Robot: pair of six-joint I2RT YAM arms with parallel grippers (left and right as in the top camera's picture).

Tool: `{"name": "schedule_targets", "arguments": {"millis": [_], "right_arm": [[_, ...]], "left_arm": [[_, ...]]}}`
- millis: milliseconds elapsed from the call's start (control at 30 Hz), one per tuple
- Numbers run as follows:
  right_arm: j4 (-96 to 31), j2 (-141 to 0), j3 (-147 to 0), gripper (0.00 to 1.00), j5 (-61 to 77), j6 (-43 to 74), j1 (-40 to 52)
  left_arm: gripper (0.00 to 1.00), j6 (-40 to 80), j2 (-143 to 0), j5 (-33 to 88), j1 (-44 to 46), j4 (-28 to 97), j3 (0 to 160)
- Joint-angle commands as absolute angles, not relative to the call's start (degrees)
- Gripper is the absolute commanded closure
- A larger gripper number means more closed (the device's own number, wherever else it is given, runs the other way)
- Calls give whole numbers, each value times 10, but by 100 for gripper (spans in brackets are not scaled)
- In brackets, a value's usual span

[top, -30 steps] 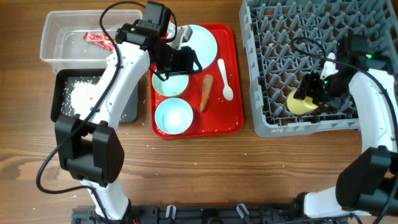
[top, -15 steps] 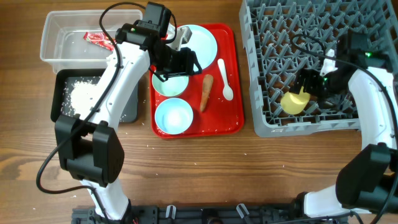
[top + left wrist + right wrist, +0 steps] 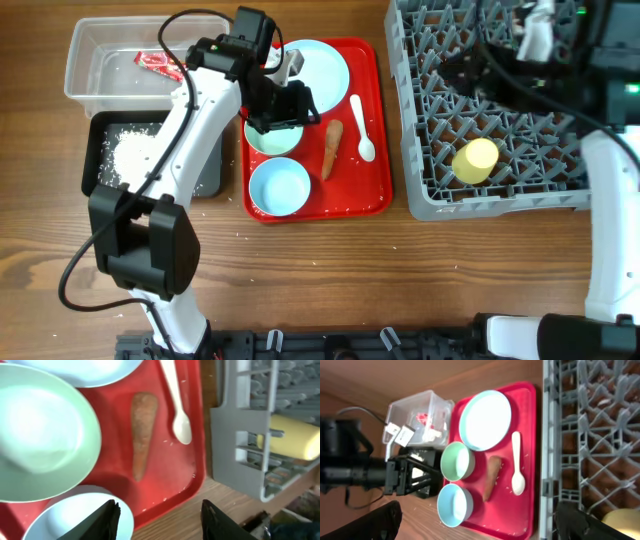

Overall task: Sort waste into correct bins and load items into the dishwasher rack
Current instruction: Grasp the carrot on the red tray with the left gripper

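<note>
Drawn up off the dishwasher rack (image 3: 430,195) with right fingers (image 3: 580,522) spread wide, leaving the yellow cup (image 3: 475,160) on its side among near-edge pegs; best now to centre parted, empty left fingers (image 3: 111,517) across the carrot (image 3: 331,148) on the red tray (image 3: 350,190).

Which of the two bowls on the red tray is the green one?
The bowl right beside the plate. The other bowl, at the tray's robot-side edge, is pale blue.

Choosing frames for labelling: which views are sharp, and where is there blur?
Overhead: crisp, evenly lit, but the right arm at top right is smeared. Left wrist: soft all over, carrot and spoon fuzzy. Right wrist: red tray fairly clear, fingers blurred black at the bottom corners.
</note>
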State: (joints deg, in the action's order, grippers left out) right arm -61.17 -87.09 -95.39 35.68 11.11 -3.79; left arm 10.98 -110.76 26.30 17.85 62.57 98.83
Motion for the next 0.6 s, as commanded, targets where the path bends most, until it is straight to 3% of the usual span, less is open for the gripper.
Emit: {"name": "schedule_targets", "arguments": {"millis": [0,200,567], "right_arm": [[-613,-872,-958,0,227,192,-11],[-635,-870,-958,0,200,195,-36],[-648,-870,-958,0,193,182,-38]], "left_arm": [[43,130,-1097,163,220,620,990],[40,155,-1134,19,310,558,990],[39,154,-1247,-50,332,496,990]]}}
